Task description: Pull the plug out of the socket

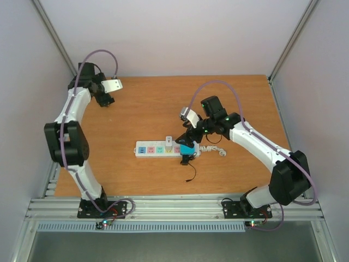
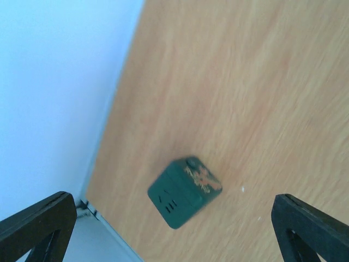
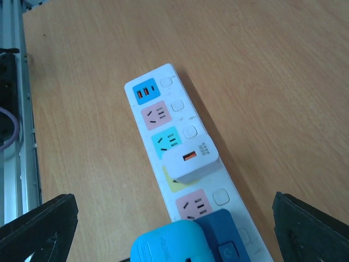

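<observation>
The socket, a long white power strip (image 1: pixel 158 149) with pastel outlet panels, lies mid-table; its curly white cord (image 1: pixel 214 149) trails off the right end. A white USB charger plug (image 1: pixel 169 142) sits in the yellow panel, and a blue plug (image 1: pixel 188 148) sits at the right end. My right gripper (image 1: pixel 188 137) hovers open over that right end. In the right wrist view the strip (image 3: pixel 155 115), the white charger (image 3: pixel 191 161) and the blue plug (image 3: pixel 180 243) lie between the spread fingers of my right gripper (image 3: pixel 172 204). My left gripper (image 1: pixel 106 100) is open at the far left.
A dark green cube socket (image 2: pixel 184 191) lies on the wood under my left gripper (image 2: pixel 169 199), close to the table's left edge and the wall. A small black piece with a thin black wire (image 1: pixel 188 169) lies just in front of the strip.
</observation>
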### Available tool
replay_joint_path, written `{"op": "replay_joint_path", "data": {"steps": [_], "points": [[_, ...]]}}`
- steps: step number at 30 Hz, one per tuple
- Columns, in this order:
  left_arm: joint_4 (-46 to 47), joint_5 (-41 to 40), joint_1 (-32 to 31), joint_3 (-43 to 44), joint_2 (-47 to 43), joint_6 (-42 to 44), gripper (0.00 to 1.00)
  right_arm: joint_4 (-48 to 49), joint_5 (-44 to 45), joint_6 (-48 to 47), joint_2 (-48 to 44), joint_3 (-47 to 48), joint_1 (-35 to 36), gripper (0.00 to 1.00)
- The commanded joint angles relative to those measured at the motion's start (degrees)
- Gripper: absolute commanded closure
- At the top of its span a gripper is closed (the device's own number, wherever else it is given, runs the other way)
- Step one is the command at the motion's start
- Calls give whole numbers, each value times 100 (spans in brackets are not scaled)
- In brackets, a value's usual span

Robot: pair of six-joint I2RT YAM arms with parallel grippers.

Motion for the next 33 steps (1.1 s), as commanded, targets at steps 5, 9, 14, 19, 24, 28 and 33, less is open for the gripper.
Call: {"op": "replay_joint_path", "data": {"steps": [5,9,14,19,24,28,33], "points": [[1427,2705,-5,-1550,-1815,-2085,0,-626,-313,-474,-547,38,-259,1],[913,3488,-119,-1692,-2059,-2375,0,-1049,-127,-983,-547,-94,-346,3],[-78,3949,-536,-1993,-2108,-2008,0,-1133,49,-1413,-634,-488,-391,5],[701,3637,-1470,-3251,-2560,-2148,0,-892,136,-1491,-662,-790,-391,6],[1388,3384,-2122,-3967,-2834,-2191,7,-804,242,-1683,-684,-1077,-391,8],[1938,3085,-2514,-4475,-2981,-2137,11,-542,368,-1699,-714,-1296,-391,7],[1779,3072,-2815,-4362,-2652,-1967,11,-474,206,-1585,-462,-1158,-391,7]]}}
